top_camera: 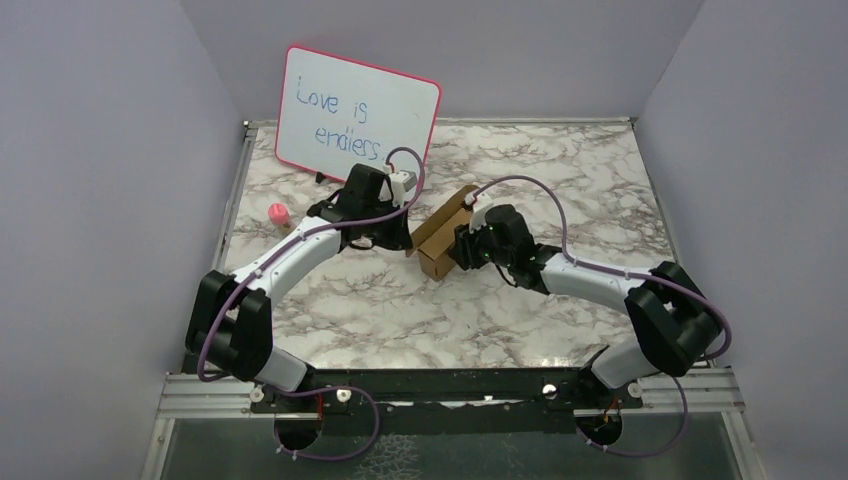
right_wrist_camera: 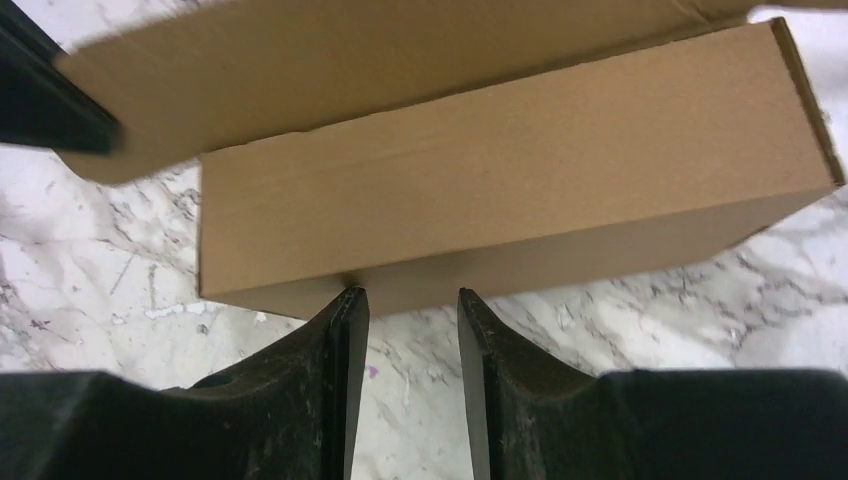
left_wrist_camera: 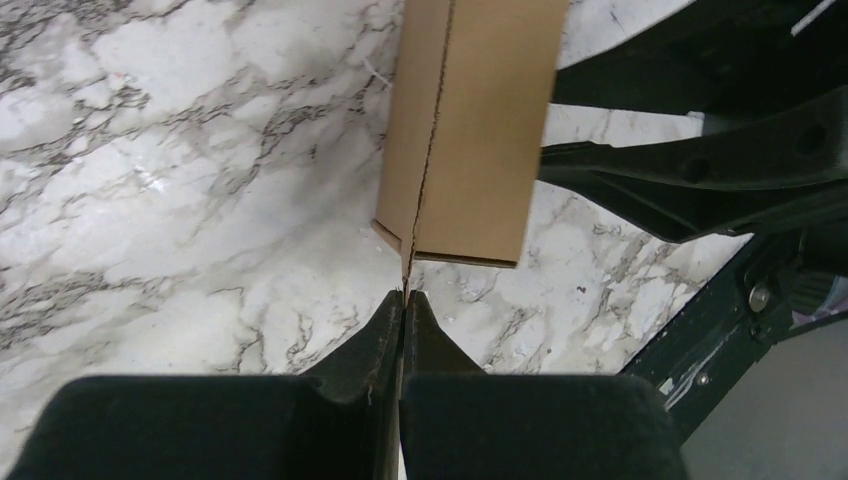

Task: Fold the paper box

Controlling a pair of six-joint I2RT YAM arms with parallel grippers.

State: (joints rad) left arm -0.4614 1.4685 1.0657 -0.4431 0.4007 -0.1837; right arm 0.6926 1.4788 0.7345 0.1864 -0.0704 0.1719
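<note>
The paper box (top_camera: pixel 440 240) sits near the middle of the marble table (top_camera: pixel 400 320), lying at an angle between my two grippers. As far as I can judge, most of the folding is done: the body stands as a closed rectangle with its side walls up. From the right wrist view a broad flap (right_wrist_camera: pixel 350 60) hangs loose above the body, so I take it the lid is not yet tucked in.

The left gripper (left_wrist_camera: pixel 404 300) is fully closed, its tips at a thin cardboard edge at the box's near corner. I cannot tell whether they nip that edge or only touch it. The right gripper (right_wrist_camera: pixel 412 295) has its jaws partly apart with nothing between them, just at the bottom edge of the long wall.

The inside of the box is out of sight in every view. From above, the wrists cover much of it. Behind the box lean a whiteboard (top_camera: pixel 355 115) and, off to the left, a small pink thing (top_camera: pixel 278 213) I cannot make out.
</note>
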